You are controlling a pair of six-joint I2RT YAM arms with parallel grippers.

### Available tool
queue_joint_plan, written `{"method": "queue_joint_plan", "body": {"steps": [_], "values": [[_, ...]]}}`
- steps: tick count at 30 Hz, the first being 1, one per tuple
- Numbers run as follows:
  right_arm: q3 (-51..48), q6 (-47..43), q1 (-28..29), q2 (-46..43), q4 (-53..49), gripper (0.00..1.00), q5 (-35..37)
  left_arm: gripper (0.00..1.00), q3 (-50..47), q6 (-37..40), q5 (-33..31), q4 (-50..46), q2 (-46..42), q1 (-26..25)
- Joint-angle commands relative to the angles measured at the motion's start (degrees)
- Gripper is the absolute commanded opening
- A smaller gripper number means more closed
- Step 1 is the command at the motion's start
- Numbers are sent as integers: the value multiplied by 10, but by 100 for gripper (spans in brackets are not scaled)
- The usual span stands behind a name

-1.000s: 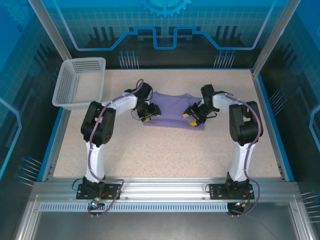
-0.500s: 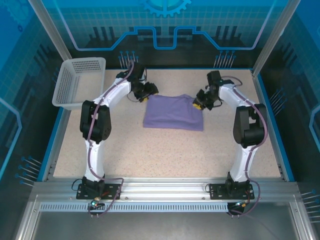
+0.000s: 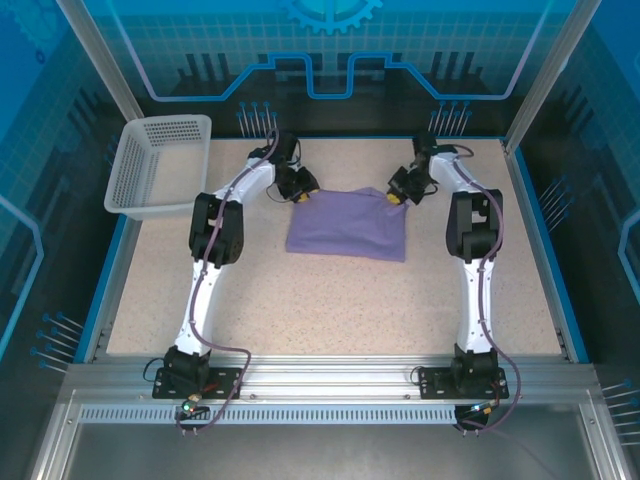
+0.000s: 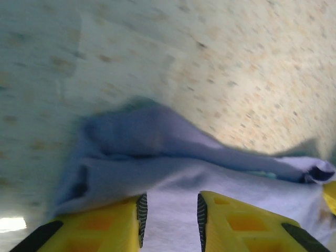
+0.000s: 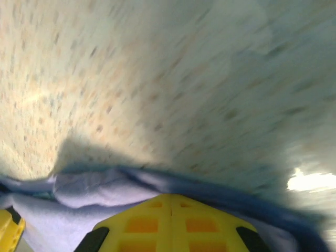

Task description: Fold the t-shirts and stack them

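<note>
T-shirt (image 3: pixel 345 225), lavender, folded into rough rectangle, flat on tabletop (image 3: pixel 320 300) toward far edge, about midway between left and right edges. Left gripper (image 3: pixel 303 193) down at its far-left corner; yellow fingers (image 4: pixel 115 223) parted by narrow gap, rumpled cloth lying in gap and bunched just ahead of tips, actual grip not clear. Right gripper (image 3: pixel 395 195) down at far-right corner; jaws pressed fully together, cloth edge humped against tips, cannot tell if any caught between. Wrist views blurred. Pale mesh basket (image 3: pixel 130 195) at far-left corner of tabletop, well apart from T-shirt.
</note>
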Motion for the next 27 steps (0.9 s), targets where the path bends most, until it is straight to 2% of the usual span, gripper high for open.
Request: {"method": "queue_joint_plan", "body": {"steps": [1, 3, 6, 7, 10, 13, 16, 19, 22, 27], "values": [[14, 10, -33, 30, -41, 6, 1, 34, 4, -26, -54, -31, 21, 23], [23, 6, -41, 27, -39, 9, -13, 36, 10, -26, -47, -28, 16, 25], [33, 3, -43, 9, -18, 25, -45, 42, 16, -34, -23, -11, -4, 25], [31, 3, -41, -5, -13, 29, -49, 48, 19, -41, -10, -5, -15, 24], [4, -2, -28, -63, -1, 45, -38, 80, 19, -63, 13, 10, -60, 21], [-62, -5, 9, -143, 4, 61, 1, 97, 1, -55, 4, 7, -124, 9], [-117, -9, 76, -200, -19, 77, 79, 99, -65, -29, -45, -9, -212, -6], [-132, -14, 147, -208, -43, 79, 128, 99, -177, -11, -113, -24, -304, -18], [-93, -18, 203, -163, -87, 79, 163, 99, -319, -6, -190, -25, -407, -28], [41, -31, 256, -27, -180, 79, 182, 99, -533, -58, -259, -35, -541, -30]]}}
